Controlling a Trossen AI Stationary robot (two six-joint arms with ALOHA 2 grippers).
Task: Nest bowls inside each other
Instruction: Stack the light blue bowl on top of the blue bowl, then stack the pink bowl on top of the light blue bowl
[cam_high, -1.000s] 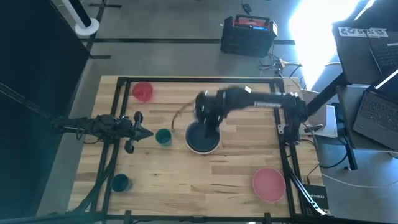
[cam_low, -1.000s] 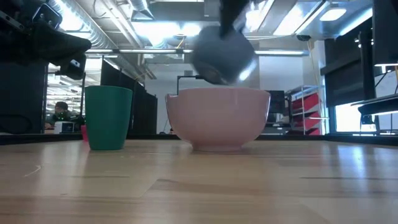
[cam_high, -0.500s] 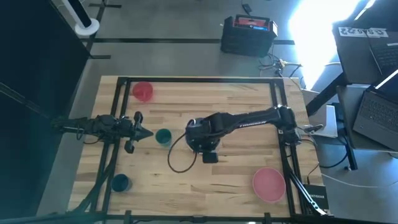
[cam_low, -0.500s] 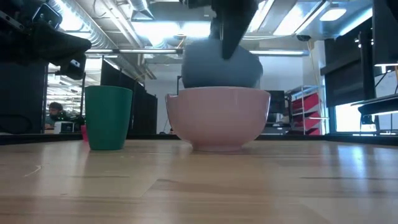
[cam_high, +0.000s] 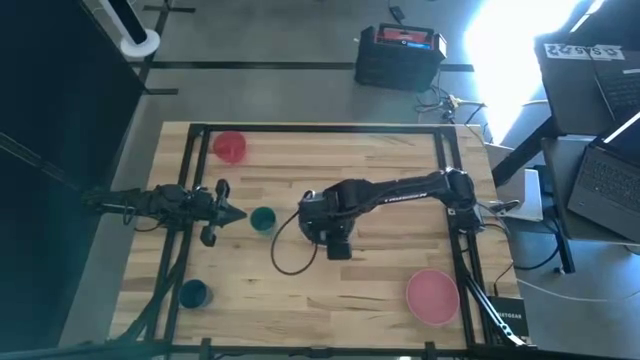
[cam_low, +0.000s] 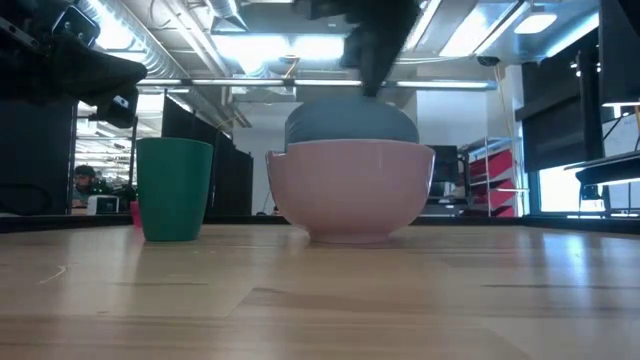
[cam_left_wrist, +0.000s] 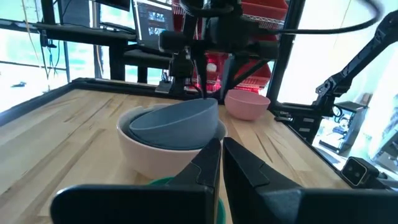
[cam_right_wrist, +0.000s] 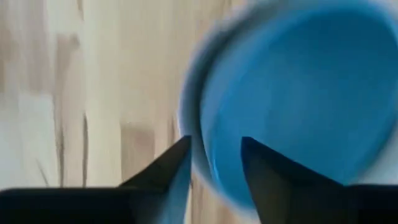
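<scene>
A grey-blue bowl (cam_left_wrist: 174, 121) (cam_low: 350, 125) lies tilted inside the wide pale pink bowl (cam_left_wrist: 149, 158) (cam_low: 350, 190) at the table's middle. My right gripper (cam_high: 325, 222) (cam_right_wrist: 214, 146) hangs over them, pointing down and open. One finger is inside the grey-blue bowl's rim (cam_right_wrist: 202, 155) and one outside. My left gripper (cam_high: 232, 214) (cam_left_wrist: 221, 146) waits shut at the table's left, level, pointing at the bowls. A red bowl (cam_high: 229, 146), a pink bowl (cam_high: 432, 296) and a small dark blue cup (cam_high: 193, 293) stand apart on the table. My right gripper comes at the grey-blue bowl's rim (cam_right_wrist: 202, 155) from above, with a finger (cam_right_wrist: 168, 171) on either side of it. Whether a finger touches the rim I cannot tell. The bowl rests tilted in the pale pink bowl, not lifted.
A green cup (cam_high: 263, 219) (cam_low: 175, 188) stands just left of the pale pink bowl, in front of my left gripper. A dark cable (cam_high: 285, 262) loops over the wood near the bowls. Black frame rails (cam_high: 180, 250) run along the table's left and right sides.
My right gripper has carried the grey-blue bowl toward the near edge and down, to a spot over the pale pink bowl. The bowl, first hanging above the pale pink bowl's rim, has sunk into it and now rests there.
</scene>
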